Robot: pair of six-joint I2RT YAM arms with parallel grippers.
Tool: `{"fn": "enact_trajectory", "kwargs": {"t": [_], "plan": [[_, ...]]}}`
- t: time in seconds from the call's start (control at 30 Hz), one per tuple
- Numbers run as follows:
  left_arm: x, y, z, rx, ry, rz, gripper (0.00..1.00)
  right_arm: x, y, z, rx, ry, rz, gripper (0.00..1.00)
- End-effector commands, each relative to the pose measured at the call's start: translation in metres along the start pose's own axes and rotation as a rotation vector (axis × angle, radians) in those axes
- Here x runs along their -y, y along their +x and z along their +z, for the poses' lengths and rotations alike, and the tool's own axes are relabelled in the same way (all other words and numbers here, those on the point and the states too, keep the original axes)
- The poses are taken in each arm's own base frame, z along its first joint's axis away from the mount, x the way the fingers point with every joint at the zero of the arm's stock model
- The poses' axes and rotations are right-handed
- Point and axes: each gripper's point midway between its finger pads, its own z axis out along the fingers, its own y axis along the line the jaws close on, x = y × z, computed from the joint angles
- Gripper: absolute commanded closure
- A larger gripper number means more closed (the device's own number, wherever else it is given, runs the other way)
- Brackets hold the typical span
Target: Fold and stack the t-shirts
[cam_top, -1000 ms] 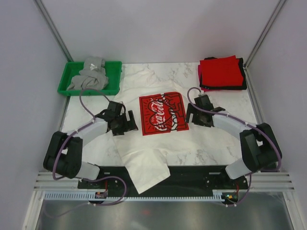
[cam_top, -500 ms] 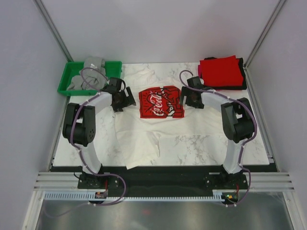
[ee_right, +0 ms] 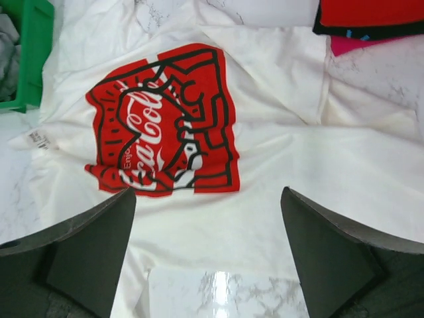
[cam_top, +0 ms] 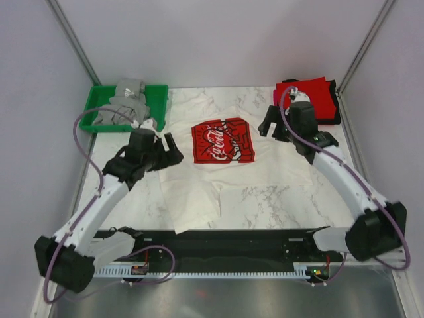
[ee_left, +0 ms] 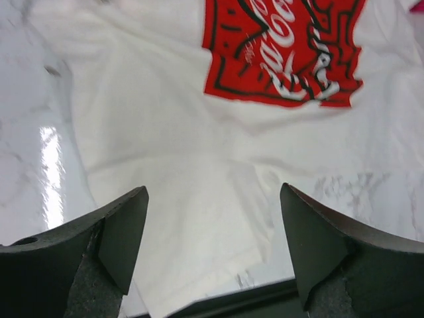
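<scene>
My jaws, left and right, hang released either side of the red print [cam_top: 222, 141]; the rumpled hem [cam_top: 195, 215] of the white shirt [cam_top: 268, 169] could fold crooked.

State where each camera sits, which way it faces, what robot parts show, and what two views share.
Top external: above, behind the bases, looking down at the table; both arms, left end effector and right end effector show.
Left wrist: on the left wrist, facing down past its open fingers at the white shirt.
Right wrist: on the right wrist, facing down past its open fingers at that shirt, tray and folded stack.
Shared: both wrist views show the red print.
</scene>
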Motion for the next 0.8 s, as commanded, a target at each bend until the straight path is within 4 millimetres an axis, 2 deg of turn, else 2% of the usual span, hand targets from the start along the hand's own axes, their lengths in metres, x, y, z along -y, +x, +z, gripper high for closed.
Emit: {"fn": "enact_trajectory", "kwargs": {"t": [0.0, 0.03, 0.07, 0.1, 0.13, 0.17, 0.2, 0.23, 0.3, 0.43, 0.6, 0.77], "plan": [[-0.017, 0.081, -0.016, -0.15, -0.07, -0.073, 0.13, 0.019, 0.024, -0.04, 0.039, 0.038, 0.093, 0.02], [-0.018, 0.092, -0.018, -0.168, -0.066, -0.08, 0.14, 0.032, 0.046, -0.043, 0.019, 0.065, 0.114, 0.02], [-0.018, 0.102, -0.02, -0.181, -0.061, -0.088, 0.14, 0.033, 0.043, -0.06, 0.068, 0.051, 0.137, 0.02], [-0.022, 0.123, -0.019, -0.226, -0.07, -0.104, 0.14, 0.038, 0.053, -0.066, 0.056, 0.06, 0.149, 0.02], [-0.022, 0.133, -0.02, -0.248, -0.07, -0.106, 0.14, 0.045, 0.068, -0.067, 0.033, 0.076, 0.177, 0.02], [-0.025, 0.144, -0.02, -0.268, -0.088, -0.107, 0.14, 0.045, 0.071, -0.075, 0.033, 0.07, 0.19, 0.02], [-0.03, 0.165, -0.02, -0.313, -0.111, -0.114, 0.14, 0.05, 0.084, -0.079, -0.005, 0.089, 0.199, 0.02], [-0.034, 0.175, -0.019, -0.334, -0.137, -0.113, 0.13, 0.053, 0.095, -0.08, -0.034, 0.093, 0.211, 0.02], [-0.045, 0.202, -0.019, -0.376, -0.182, -0.122, 0.13, 0.06, 0.103, -0.089, -0.037, 0.111, 0.218, 0.02], [-0.056, 0.227, -0.021, -0.42, -0.216, -0.147, 0.14, 0.069, 0.111, -0.099, -0.019, 0.13, 0.225, 0.02], [-0.062, 0.247, -0.028, -0.448, -0.209, -0.158, 0.16, 0.074, 0.119, -0.096, -0.044, 0.161, 0.233, 0.02], [-0.06, 0.245, -0.026, -0.42, -0.212, -0.175, 0.19, 0.082, 0.12, -0.086, -0.042, 0.204, 0.231, 0.02]]}}
